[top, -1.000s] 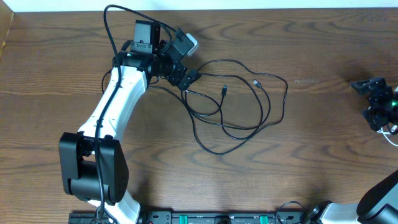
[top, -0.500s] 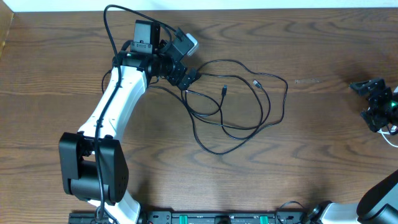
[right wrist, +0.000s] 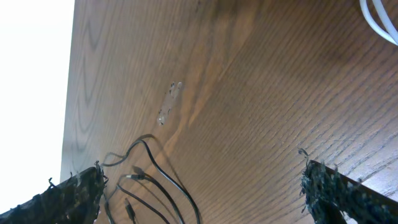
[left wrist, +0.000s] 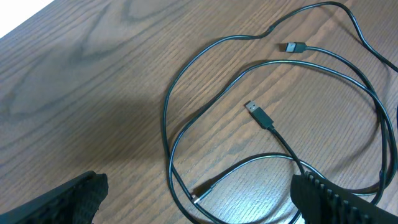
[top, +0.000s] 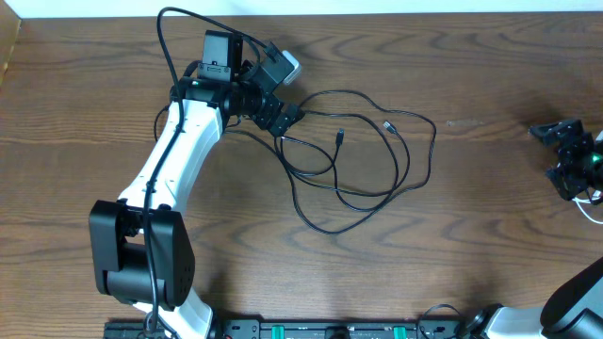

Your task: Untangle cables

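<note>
Showed, from overhead, the black cables (top: pixel 330 232) spread in loose, overlapping loops on the wooden table (top: pixel 471 273), near mid-width and somewhat toward the far side. Traced several crossings among the loops, tightest at their left end. Located two small plugs (top: pixel 340 137) lying free inside the outline of the loops, apart from each other. Placed the left gripper (top: pixel 288 119) at the far-left end of the loops, at the tip of the white left arm (top: pixel 174 160) reaching from the near-left corner. Confirmed, through the left wrist camera, widely parted jaws with no cord clamped between them, only loops and plugs lying flat on the wood ahead. Could not settle whether either jaw touched a cable. Placed the right gripper (top: pixel 568 158) at the right edge of the table, well apart from the black cables. Confirmed, through the right wrist camera, jaws likewise spread wide over bare wood, holding nothing. Noted a white cable (right wrist: pixel 375 20) just beside the right gripper, at the right edge, separate from the black loops. Left contact between the white cable and that gripper undetermined.
</note>
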You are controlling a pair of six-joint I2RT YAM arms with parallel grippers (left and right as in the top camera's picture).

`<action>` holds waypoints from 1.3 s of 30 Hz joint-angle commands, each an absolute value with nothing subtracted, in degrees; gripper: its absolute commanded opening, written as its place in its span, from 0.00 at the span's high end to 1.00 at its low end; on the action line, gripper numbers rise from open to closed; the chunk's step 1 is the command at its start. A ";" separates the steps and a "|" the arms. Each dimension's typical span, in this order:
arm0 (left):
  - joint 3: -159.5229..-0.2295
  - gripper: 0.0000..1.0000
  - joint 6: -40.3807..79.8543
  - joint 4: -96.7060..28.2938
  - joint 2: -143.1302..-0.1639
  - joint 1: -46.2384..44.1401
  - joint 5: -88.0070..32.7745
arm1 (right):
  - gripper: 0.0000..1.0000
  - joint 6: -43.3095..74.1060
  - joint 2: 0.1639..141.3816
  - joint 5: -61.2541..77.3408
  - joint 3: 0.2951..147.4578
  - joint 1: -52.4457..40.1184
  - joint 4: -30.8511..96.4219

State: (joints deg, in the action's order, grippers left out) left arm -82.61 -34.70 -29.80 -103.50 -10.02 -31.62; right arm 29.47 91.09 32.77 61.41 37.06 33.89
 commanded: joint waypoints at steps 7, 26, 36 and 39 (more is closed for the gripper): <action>-82.35 0.02 -35.03 -29.98 -103.53 -10.09 -32.38 | 0.01 23.79 91.42 32.95 61.80 36.99 34.70; -82.35 0.02 -35.03 -29.98 -103.53 -10.09 -32.38 | 0.05 14.94 91.42 26.17 61.78 18.92 35.03; -82.35 0.02 -35.03 -29.98 -103.53 -10.09 -32.38 | 0.06 15.20 91.42 25.45 61.78 17.26 33.95; -82.35 0.02 -35.03 -29.98 -103.53 -10.09 -32.38 | 0.05 15.84 91.42 25.45 61.78 17.26 33.47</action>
